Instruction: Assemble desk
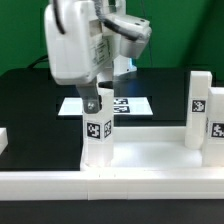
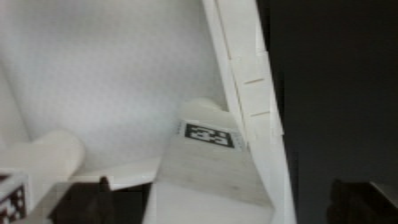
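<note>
The desk slab point(image 1: 150, 158) lies flat at the front, white with a raised rim. My gripper point(image 1: 97, 103) is open around the top of a white tagged leg point(image 1: 97, 135), which stands upright on the slab near its left end. In the wrist view the leg point(image 2: 217, 160) runs between my dark fingers point(image 2: 111, 200), with the slab point(image 2: 98, 80) and its rim point(image 2: 240, 60) beyond; the gripper point(image 2: 231, 208) sits at the picture's lower edge. Two more tagged legs point(image 1: 200, 95) point(image 1: 215, 130) stand upright at the slab's right end.
The marker board point(image 1: 128, 105) lies on the black table behind the slab. A low white rail end point(image 1: 3, 140) shows at the exterior view's left edge. A tagged white piece point(image 2: 9, 195) shows at the wrist view's corner.
</note>
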`<state>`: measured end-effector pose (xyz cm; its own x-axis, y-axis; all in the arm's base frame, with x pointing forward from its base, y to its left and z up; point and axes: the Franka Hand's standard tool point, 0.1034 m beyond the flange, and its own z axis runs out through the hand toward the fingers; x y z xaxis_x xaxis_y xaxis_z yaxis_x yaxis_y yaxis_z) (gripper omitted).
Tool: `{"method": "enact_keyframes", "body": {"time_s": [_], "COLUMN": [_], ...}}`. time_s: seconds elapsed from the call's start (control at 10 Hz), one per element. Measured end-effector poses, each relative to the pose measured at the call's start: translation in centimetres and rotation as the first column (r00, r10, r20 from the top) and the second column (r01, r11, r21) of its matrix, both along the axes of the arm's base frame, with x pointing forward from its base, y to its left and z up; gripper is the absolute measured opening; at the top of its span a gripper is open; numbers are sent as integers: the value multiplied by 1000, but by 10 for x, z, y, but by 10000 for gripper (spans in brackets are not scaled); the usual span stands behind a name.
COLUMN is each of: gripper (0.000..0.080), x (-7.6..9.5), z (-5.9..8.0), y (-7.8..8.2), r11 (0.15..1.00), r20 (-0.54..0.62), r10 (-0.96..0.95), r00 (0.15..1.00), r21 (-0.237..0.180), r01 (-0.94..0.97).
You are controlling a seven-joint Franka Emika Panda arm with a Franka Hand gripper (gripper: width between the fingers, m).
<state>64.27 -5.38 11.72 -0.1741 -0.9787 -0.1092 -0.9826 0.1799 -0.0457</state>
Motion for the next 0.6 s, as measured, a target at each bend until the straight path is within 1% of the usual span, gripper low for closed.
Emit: {"method": "enact_keyframes", "body": {"time_s": [0.1,0.2,0.3,0.5,0.6], "gripper": [623,645,645,649,649], "x": [1,1,1,1,0], "z": [0,0,0,0,-1], "y": [-2,-2,-2,-3,-5], "r11": [992,984,969,908,776], "r20": [23,26,31,33,8], "r10": [129,175,244,418,628], "r00": [991,984,969,908,779], "r21": [-17,-22,-29,-53,-90], "r01": [-129,-175,-244,-416,-624]}}
